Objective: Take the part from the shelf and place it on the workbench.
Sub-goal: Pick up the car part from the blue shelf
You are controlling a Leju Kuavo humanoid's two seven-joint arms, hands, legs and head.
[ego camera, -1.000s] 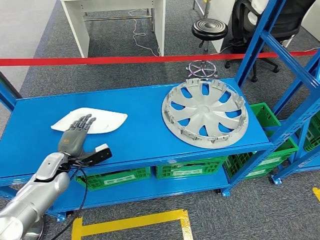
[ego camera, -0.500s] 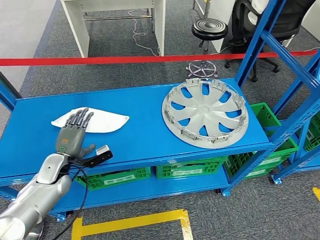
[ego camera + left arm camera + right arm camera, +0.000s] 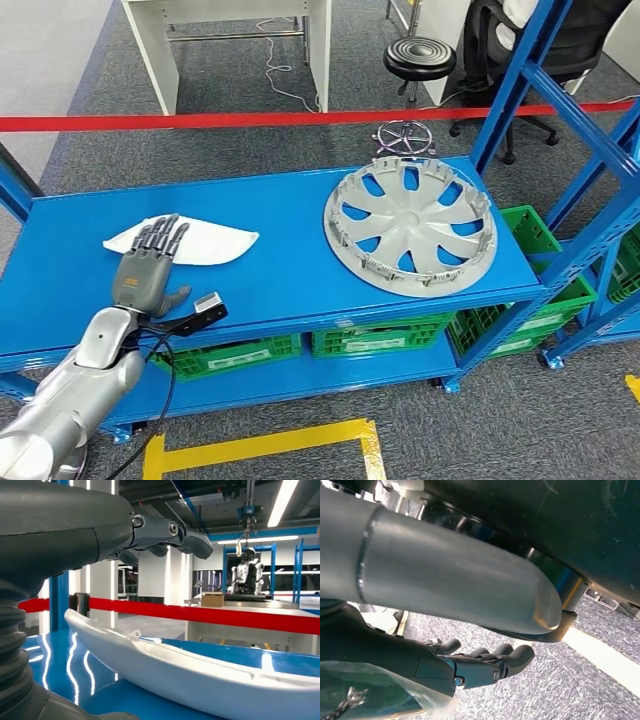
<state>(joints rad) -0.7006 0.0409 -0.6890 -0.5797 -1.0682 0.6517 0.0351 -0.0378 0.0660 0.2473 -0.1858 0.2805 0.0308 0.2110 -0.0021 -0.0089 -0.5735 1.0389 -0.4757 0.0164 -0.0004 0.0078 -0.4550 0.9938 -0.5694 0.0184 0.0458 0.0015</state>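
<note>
A flat white part (image 3: 204,241) shaped like a long leaf lies on the left of the blue shelf top (image 3: 287,240). My left hand (image 3: 147,266) hovers open over its near left end, fingers stretched out above it and holding nothing. In the left wrist view the fingers (image 3: 166,532) hang spread over the white part (image 3: 181,667) with a gap between them. My right hand (image 3: 471,667) hangs open beside my body above the grey floor, with nothing in it.
A silver wheel cover (image 3: 410,222) lies on the right of the shelf top. Green crates (image 3: 373,335) sit on the lower shelf. Blue uprights (image 3: 521,80) rise at the right. Red tape (image 3: 226,120) runs behind the shelf, with a stool (image 3: 419,58) and white table (image 3: 226,40) beyond.
My left hand has moved a little forward and to the left over the white part's near end. The part has shifted slightly away along the shelf.
</note>
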